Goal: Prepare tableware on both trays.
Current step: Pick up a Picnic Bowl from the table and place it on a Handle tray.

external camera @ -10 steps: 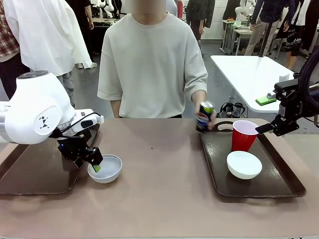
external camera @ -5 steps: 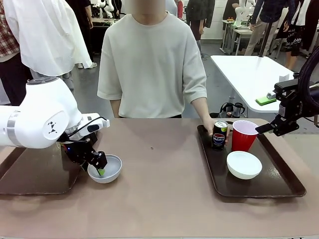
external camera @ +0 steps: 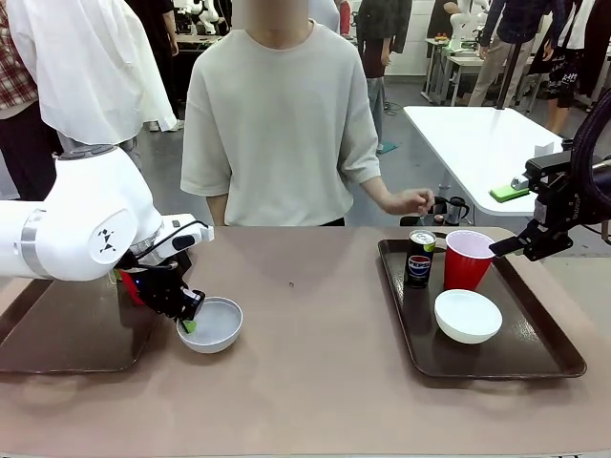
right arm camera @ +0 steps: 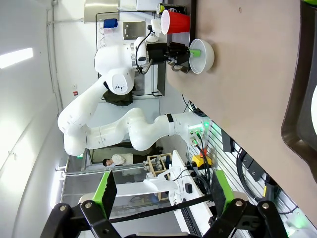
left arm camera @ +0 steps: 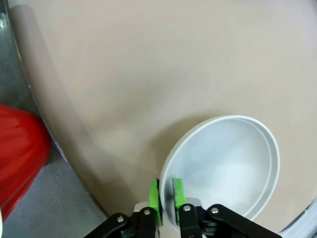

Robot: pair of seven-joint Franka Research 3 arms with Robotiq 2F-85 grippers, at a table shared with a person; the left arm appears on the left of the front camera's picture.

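Jaws of left gripper [left arm camera: 166, 201] pinch the bowl [left arm camera: 223, 166] rim.

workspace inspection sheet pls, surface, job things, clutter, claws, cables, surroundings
surface: brown table, small dark speck near the middle.
job's things: right tray holds a soda can, red cup and white bowl. Left tray lies under the left arm; a second red cup stands on it. Second white bowl sits on the table beside that tray.
clutter: nothing seen on the table.
claws: left claw pinches the second bowl's rim; right claw open, holding nothing.
cables: black cable along the left wrist.
surroundings: person at the far edge, hand raised above the right tray; white table behind.
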